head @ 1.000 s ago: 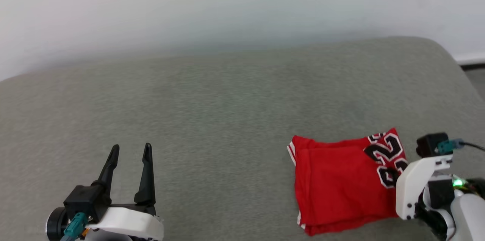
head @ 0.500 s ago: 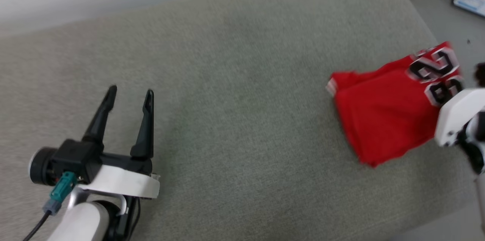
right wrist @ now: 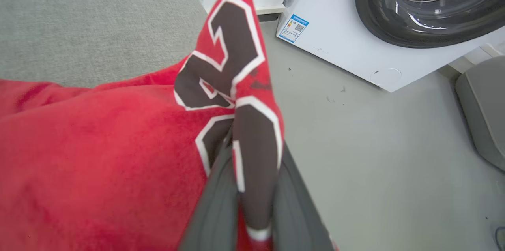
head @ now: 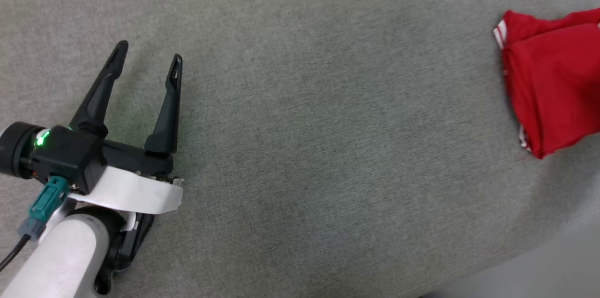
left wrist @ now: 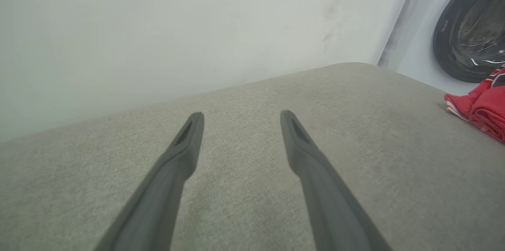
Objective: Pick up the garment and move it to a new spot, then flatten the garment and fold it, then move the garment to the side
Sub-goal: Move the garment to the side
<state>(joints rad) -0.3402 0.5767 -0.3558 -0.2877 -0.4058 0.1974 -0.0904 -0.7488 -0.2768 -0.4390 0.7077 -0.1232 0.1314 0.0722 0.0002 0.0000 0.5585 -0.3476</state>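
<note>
Fabric bearing a black, white-edged number is pinched in the right pincer, whose fingers are pressed together on a raised fold of the garment. The rest of the red jersey trails from that fold onto the grey padded surface, near its right edge in the head view. Beyond the edge are the floor and a white washing machine. The left pincer is spread wide, holding nothing, low over the padded surface and well apart from the garment.
</note>
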